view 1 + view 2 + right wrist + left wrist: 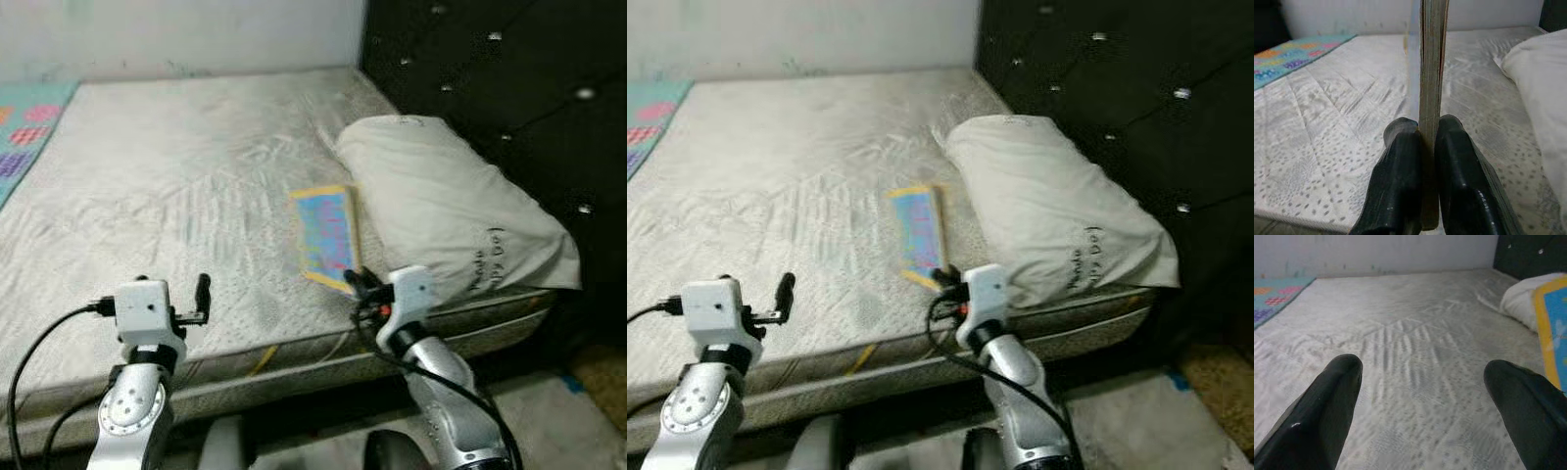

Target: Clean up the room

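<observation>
Near edge of bed, head view: my right gripper [351, 282] clenches the book [328, 233] beside the pillow [451, 211].
Left wrist view: my left gripper [1425, 396] gapes, idle, over the mattress [1410, 333].
Right wrist view: fingers [1400, 161] pinch the book's edge, probably to lift it.

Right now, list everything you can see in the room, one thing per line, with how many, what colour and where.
Mattress: one, pale grey, bare, before the robot.
Pillow: one, off-white, on the mattress against the headboard.
Headboard: one, black, tufted, on the right.
Book: one, blue with yellow border, beside the pillow, gripped at its near edge.
Play mat: one, teal with coloured patches, far left.
Left gripper: open, over the mattress.
Right gripper: shut on the book.
</observation>
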Robot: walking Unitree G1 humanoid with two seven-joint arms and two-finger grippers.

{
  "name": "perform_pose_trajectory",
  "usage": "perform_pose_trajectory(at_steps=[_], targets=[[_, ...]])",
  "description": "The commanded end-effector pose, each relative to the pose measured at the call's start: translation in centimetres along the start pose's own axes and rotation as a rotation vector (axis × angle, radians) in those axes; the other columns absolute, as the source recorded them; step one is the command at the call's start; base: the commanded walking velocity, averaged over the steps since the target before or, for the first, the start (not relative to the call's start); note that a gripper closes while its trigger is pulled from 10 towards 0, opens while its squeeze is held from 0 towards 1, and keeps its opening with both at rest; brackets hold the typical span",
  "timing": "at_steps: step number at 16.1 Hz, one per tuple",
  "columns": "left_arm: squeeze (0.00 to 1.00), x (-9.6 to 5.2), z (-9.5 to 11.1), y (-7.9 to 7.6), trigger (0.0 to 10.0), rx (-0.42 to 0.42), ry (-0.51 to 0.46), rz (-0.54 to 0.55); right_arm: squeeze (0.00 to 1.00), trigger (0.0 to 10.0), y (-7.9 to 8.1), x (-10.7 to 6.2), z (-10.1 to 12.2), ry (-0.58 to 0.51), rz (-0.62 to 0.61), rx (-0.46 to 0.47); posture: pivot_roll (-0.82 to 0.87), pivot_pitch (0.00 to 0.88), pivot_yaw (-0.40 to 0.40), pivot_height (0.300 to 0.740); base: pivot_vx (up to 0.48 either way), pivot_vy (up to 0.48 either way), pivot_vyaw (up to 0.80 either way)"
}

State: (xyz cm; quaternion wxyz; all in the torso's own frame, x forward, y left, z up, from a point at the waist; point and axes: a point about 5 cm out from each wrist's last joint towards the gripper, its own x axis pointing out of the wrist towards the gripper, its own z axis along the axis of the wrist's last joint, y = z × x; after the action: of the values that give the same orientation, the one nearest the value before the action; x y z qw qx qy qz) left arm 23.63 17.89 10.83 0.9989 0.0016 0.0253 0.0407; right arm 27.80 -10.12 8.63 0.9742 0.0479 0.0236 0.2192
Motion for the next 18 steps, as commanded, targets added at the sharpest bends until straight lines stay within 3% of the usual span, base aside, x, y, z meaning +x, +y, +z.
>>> perform_pose_trajectory(at_steps=[1, 8, 13, 16, 18], targets=[[0.0, -0.1, 0.2, -0.4, 10.0, -0.006, -0.006, -0.018, 0.0, 10.0, -0.6, 0.0, 1.4, -0.068, -0.016, -0.013, -0.08, 0.0, 0.005, 0.615, 0.349, 0.0, 0.0], [0.0, 0.0, 0.0, -0.4, 10.0, -0.005, 0.003, -0.014, 0.0, 10.0, -0.7, 0.0, 1.3, -0.064, -0.014, -0.011, -0.07, 0.0, 0.006, 0.615, 0.311, 0.0, 0.0], [0.0, 0.2, -0.4, -0.4, 10.0, 0.004, 0.028, 0.009, 0.0, 10.0, -0.2, 0.1, 0.9, -0.032, 0.031, -0.027, -0.07, 0.0, 0.004, 0.615, 0.0, 0.0, 0.0], [0.0, 0.2, -0.4, -0.6, 10.0, 0.006, 0.035, 0.01, 0.0, 10.0, 0.2, -0.1, -0.4, 0.098, 0.039, 0.026, -0.07, 0.0, 0.003, 0.615, 0.0, 0.0, 0.0], [0.0, 0.3, -0.4, -0.7, 10.0, -0.003, 0.042, 0.01, 0.0, 10.0, 0.7, -0.2, -2.3, 0.26, 0.032, 0.087, -0.06, 0.0, 0.005, 0.615, 0.0, 0.0, 0.0]])
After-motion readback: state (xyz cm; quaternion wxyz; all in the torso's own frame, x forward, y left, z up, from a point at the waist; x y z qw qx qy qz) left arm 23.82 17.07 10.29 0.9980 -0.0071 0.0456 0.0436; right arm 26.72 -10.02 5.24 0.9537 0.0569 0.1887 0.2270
